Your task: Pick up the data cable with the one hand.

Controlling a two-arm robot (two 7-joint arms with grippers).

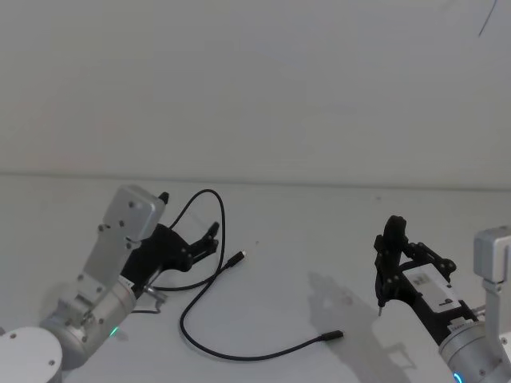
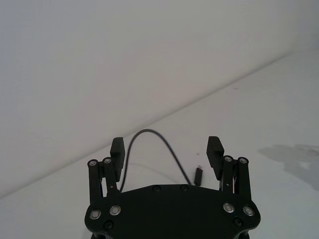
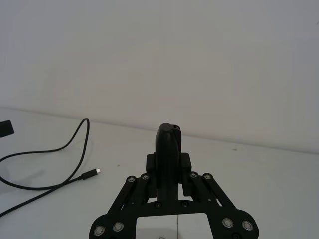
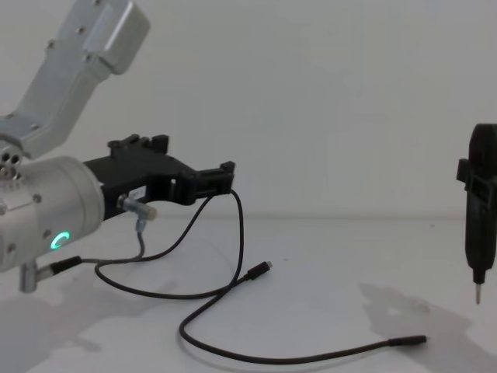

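Black data cable [image 1: 182,317] lies loose on the white table [image 1: 303,231], between the two arms and nearer the left one. At far left the silver wrist [image 4: 39,214], its green ring light [image 4: 60,239] lit, carries the left gripper [image 1: 214,239], held above the tabletop with its jaws spread wide. The cord passes beneath this gripper and bends into a tall loop just ahead of its fingertips. In the left wrist view that loop stands framed between the two fingers [image 2: 215,149]; whether it touches either one I cannot tell. Just right of the gripper lies the small silver-tipped plug [image 1: 239,257]. From the loop the cord comes back toward the robot, swings through a wide curve and trails rightward to the long slim plug [image 1: 334,336], flat on the table. Well apart at far right, the right gripper [image 1: 391,239] hangs above the surface, its fingers closed around a black tool with a thin metal tip [image 4: 477,295] pointing down.
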